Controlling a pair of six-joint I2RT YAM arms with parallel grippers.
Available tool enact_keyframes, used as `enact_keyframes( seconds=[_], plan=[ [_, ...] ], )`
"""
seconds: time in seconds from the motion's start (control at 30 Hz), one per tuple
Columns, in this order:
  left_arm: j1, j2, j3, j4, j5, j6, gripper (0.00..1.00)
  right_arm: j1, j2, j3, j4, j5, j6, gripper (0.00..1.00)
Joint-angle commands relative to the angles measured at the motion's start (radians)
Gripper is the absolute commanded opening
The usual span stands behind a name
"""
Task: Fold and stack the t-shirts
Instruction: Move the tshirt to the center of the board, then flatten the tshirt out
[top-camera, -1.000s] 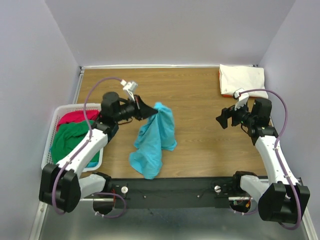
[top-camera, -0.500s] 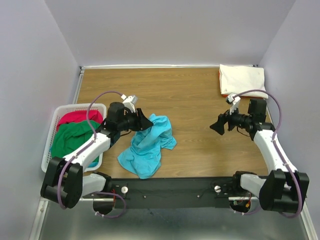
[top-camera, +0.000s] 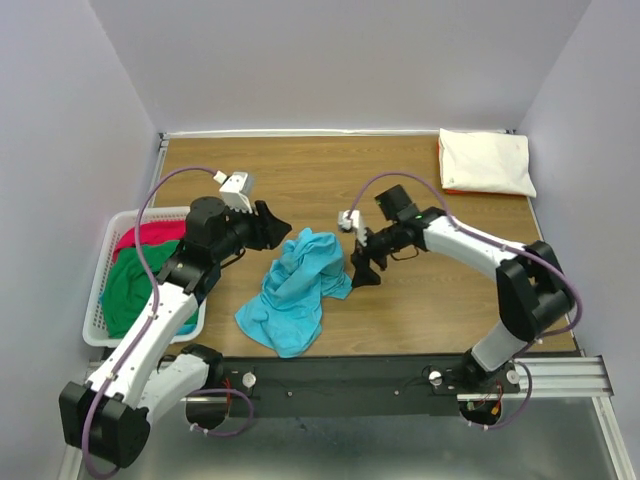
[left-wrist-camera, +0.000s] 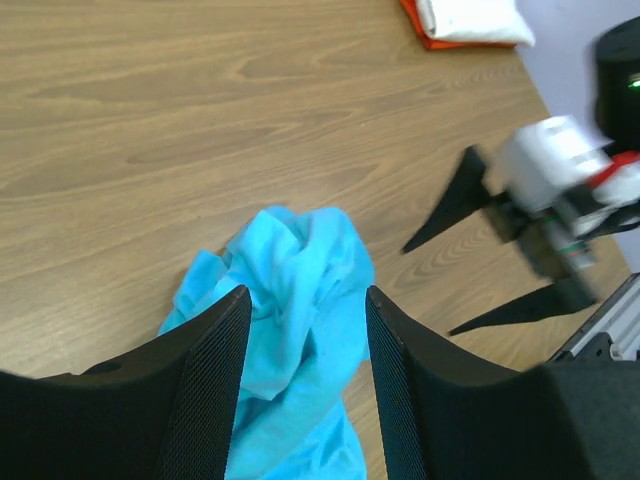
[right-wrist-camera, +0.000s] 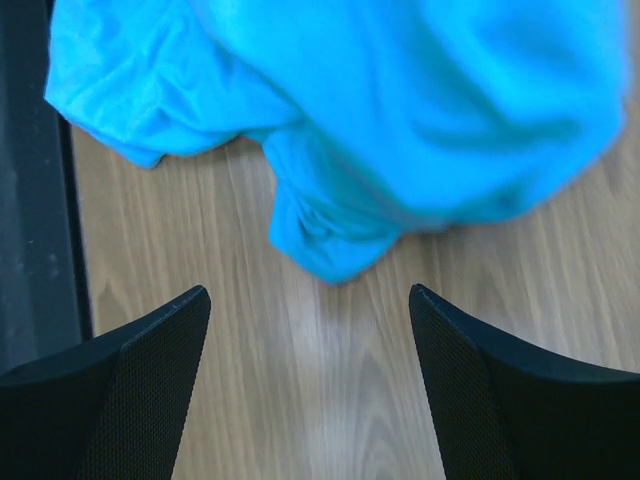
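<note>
Left gripper (top-camera: 275, 222) and right gripper (top-camera: 362, 265) are both mine, and both are released, jaws spread with nothing between them. They work over a table (top-camera: 400, 180) of brown wood-grain laminate, flat and smooth, closed in by pale lavender-grey walls on three sides. A black rail (top-camera: 340, 375) runs along the near edge.

Between my two grippers lies the turquoise t-shirt (top-camera: 295, 290), a soft, crumpled heap, bunched high at its far end and trailing toward the rail. My left gripper sits at the heap's far left corner; from its wrist camera the cloth shows between the two black textured fingers (left-wrist-camera: 205, 370). My right gripper sits just beside the heap's right edge, and its wrist camera looks down on bare wood with a rumpled fold of turquoise right ahead. I cannot tell whether either gripper touches the cloth.

At the far right corner rests a cream-white t-shirt (top-camera: 487, 160), folded into a neat rectangle, on top of an orange t-shirt (top-camera: 455, 188) that peeks out at its edge. On the table at its left edge stands a white plastic lattice basket (top-camera: 150, 212) holding a red t-shirt (top-camera: 150, 235) and a green t-shirt (top-camera: 135, 275), both loosely piled.
</note>
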Motion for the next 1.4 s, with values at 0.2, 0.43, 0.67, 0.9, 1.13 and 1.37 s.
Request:
enact_keyframes(
  seconds=[0.2,0.43,0.67,0.9,1.13,1.37],
  plan=[
    [-0.071,-0.197,-0.132,-0.197,0.191,-0.063,0.57,0.194,0.2,0.042,0.14,0.309,0.105,0.78],
    [-0.2,-0.17,-0.218,-0.188,0.216,-0.139,0.56,0.208,0.281,0.073,0.153,0.417,0.173,0.67],
    [-0.408,0.008,-0.208,-0.125,0.104,-0.175,0.57,0.205,0.22,0.035,0.145,0.426,0.197,0.22],
    [-0.631,0.294,-0.119,-0.163,-0.124,-0.212,0.57,0.148,0.125,0.01,0.108,0.424,0.21,0.01],
    [-0.749,0.532,-0.01,-0.269,-0.387,-0.234,0.54,0.119,0.063,-0.018,0.071,0.406,0.202,0.0],
    [-0.76,0.595,0.074,-0.276,-0.493,-0.231,0.1,0.104,0.021,-0.028,0.05,0.391,0.191,0.0]
  ],
)
